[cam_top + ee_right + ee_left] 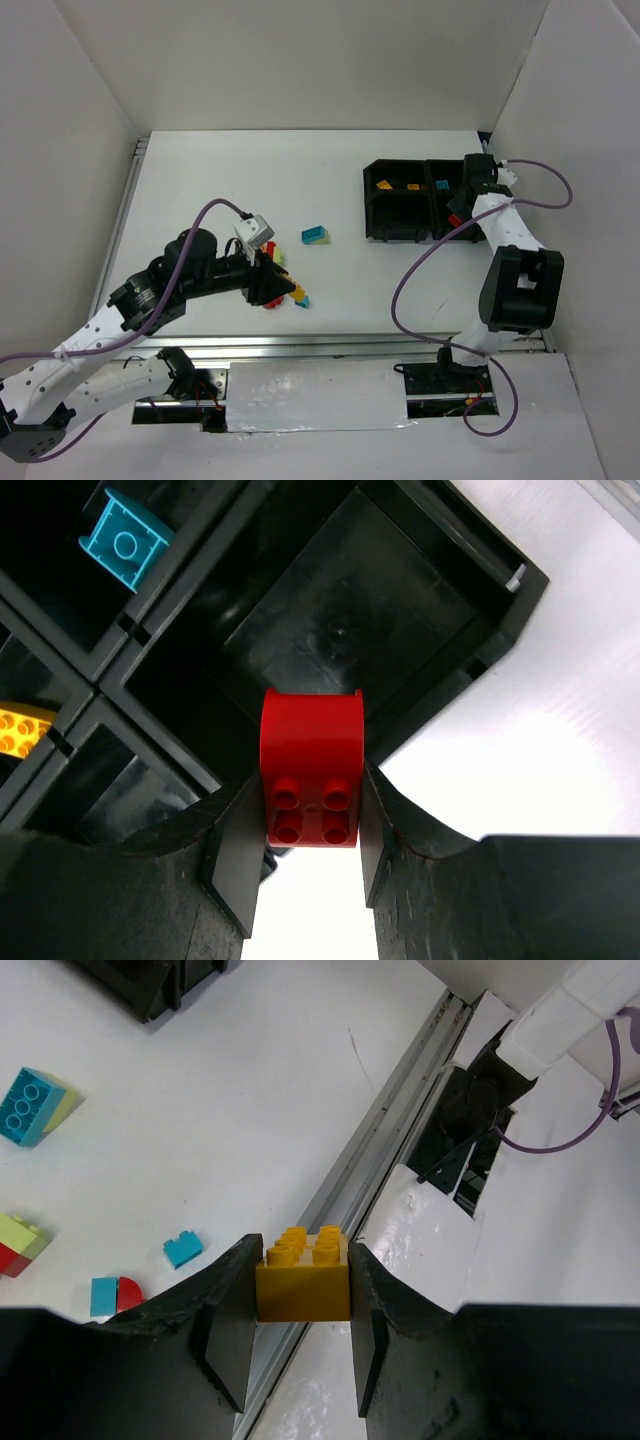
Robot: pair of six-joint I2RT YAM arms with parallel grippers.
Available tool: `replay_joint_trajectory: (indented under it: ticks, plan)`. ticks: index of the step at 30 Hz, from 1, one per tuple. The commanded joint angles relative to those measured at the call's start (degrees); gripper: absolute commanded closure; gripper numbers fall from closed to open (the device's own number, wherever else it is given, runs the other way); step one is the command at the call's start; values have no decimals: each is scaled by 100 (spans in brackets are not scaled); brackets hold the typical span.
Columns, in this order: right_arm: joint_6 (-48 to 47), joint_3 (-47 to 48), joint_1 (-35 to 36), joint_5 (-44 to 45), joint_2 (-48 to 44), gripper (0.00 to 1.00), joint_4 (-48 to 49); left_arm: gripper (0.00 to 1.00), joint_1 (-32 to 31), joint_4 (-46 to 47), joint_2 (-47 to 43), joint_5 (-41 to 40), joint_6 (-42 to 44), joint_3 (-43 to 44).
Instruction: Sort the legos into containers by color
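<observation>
Seen from overhead, the left claw hangs over a scatter of loose bricks on the white worktop. The right claw reaches to the near right part of the black four-compartment tray at the worktop's far right. A teal-and-pale-green brick lies alone between scatter and tray. Two orange-yellow pieces sit in the tray's far left compartment and a teal piece in its far right one. From the left wrist, the left claw is closed on an orange-yellow brick, studs up, pinched by two opposite sides, with the metal edge rail running behind it. A small teal brick and a teal-and-red pair lie on the worktop to the left. From the right wrist, the right claw is clamped on a red brick with one rounded end, studs facing the camera, held over the outer rim of one tray compartment. The teal piece lies in a neighbouring compartment, and an orange-yellow piece shows in another at the picture's left edge.
</observation>
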Motion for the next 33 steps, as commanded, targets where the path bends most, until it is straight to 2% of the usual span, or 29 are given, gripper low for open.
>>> replay_joint_trajectory:
  ticks: [1,6,8,9,10,14,16,21,24,25,27,28,29,33]
  plan:
    - [91,397,-47,5,165,99,291,100,5,322,-67,271,-94,-5]
    - [117,547,-47,-30,289,94,308,100,5,314,-67,315,-94,-23]
    - [99,635,-47,-83,402,77,282,100,5,331,-58,297,-103,-23]
    - [91,696,-47,-75,438,64,265,100,5,331,-49,306,-103,-23]
    - [108,722,-47,-57,490,43,238,100,5,340,-49,289,-112,-23]
    - [108,784,-38,-48,465,29,159,100,-4,349,-5,262,-121,-23]
    - [117,767,-38,-66,307,17,150,100,5,358,12,253,-121,-14]
    - [-31,435,329,-530,-412,15,167,100,5,594,56,122,-313,12]
    - [-856,-84,1094,-2642,-1283,16,799,100,14,788,214,-342,-647,179]
    - [-1276,-182,1426,-4355,-1598,16,887,100,22,832,284,-414,-735,258]
    - [-1639,-453,1849,-5921,-1898,14,1195,100,75,893,538,-476,-937,548]
    - [-1780,-594,2104,-6441,-2274,3,1361,100,110,955,635,-311,-973,653]
    - [-1773,-726,2594,-7091,-2478,0,1824,100,154,973,854,-135,-1008,854]
    - [-1204,-1481,3204,-8359,-3226,0,2988,100,409,1297,1251,1209,-1140,1164]
